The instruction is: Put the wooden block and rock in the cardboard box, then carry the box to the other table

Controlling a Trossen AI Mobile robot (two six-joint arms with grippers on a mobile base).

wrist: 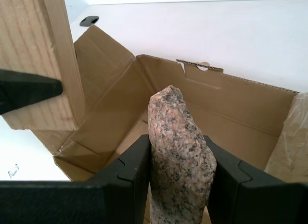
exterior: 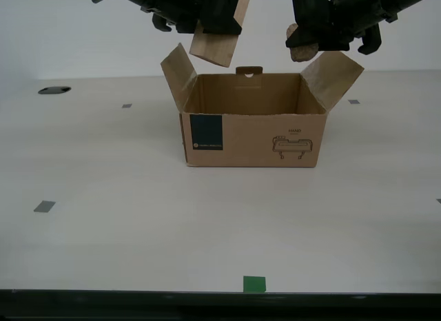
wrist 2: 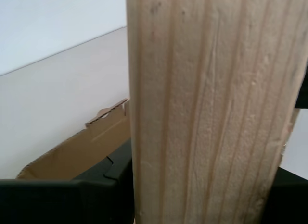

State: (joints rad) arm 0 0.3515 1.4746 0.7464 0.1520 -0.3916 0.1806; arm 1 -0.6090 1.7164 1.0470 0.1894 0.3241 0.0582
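The open cardboard box (exterior: 255, 135) stands mid-table on the cream top, flaps spread. Over its side toward the exterior view's left hangs the tilted wooden block (exterior: 217, 42), with my second gripper (exterior: 220, 18) shut on it; the block (wrist 2: 211, 113) fills the second wrist view above a box flap (wrist 2: 91, 147). My first gripper (exterior: 303, 40) is shut on the speckled rock (exterior: 301, 52) just above the flap at the exterior view's right. The rock (wrist: 180, 156) sits between the black fingers (wrist: 125, 171) over the box's inside (wrist: 231, 108), the block (wrist: 43, 56) beside it. The other table is out of view.
Grey tape squares (exterior: 44, 206) (exterior: 127, 106) (exterior: 353, 101) lie on the cream tabletop. A green tape square (exterior: 254, 284) marks the front edge. A dark round hole (exterior: 54, 90) is at the exterior view's back left. A white wall stands behind.
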